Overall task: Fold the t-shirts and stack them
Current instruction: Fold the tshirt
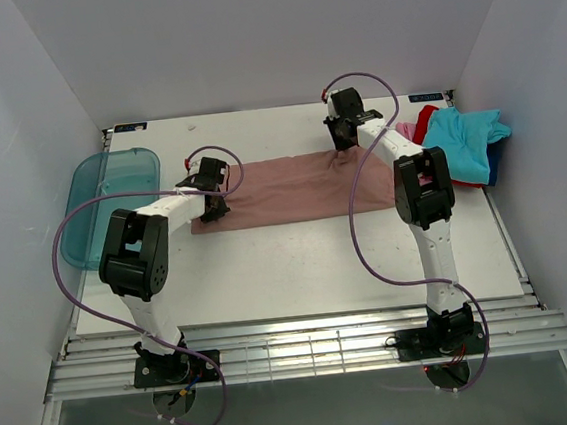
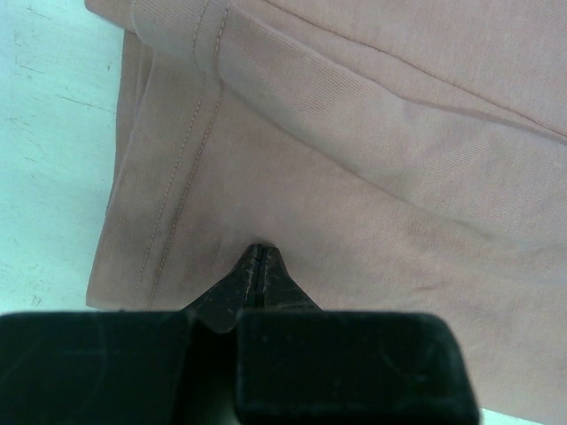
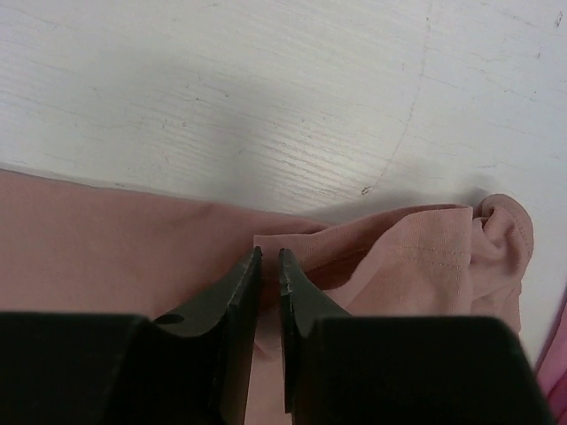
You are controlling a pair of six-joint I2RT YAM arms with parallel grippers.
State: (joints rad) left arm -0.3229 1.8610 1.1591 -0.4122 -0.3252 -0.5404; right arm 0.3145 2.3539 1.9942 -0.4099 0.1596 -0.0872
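A dusty-pink t-shirt [image 1: 291, 187] lies across the middle of the table, folded into a long strip. My left gripper [image 1: 212, 197] is shut and its tips rest on the strip's left end. In the left wrist view the closed tips [image 2: 259, 252] press into the cloth [image 2: 354, 159] beside a stitched hem. My right gripper [image 1: 342, 146] is at the strip's far right corner. In the right wrist view its jaws [image 3: 269, 257] stand almost together with a fold of the pink cloth [image 3: 106, 257] between them. A bunched sleeve [image 3: 496, 230] lies just to the right.
A pile of t-shirts sits at the back right: turquoise [image 1: 462, 140] on top, red [image 1: 425, 118], dark blue [image 1: 497, 162] and pink [image 1: 408, 130] beneath. A translucent teal tray [image 1: 111, 199] hangs over the table's left edge. White walls close in three sides.
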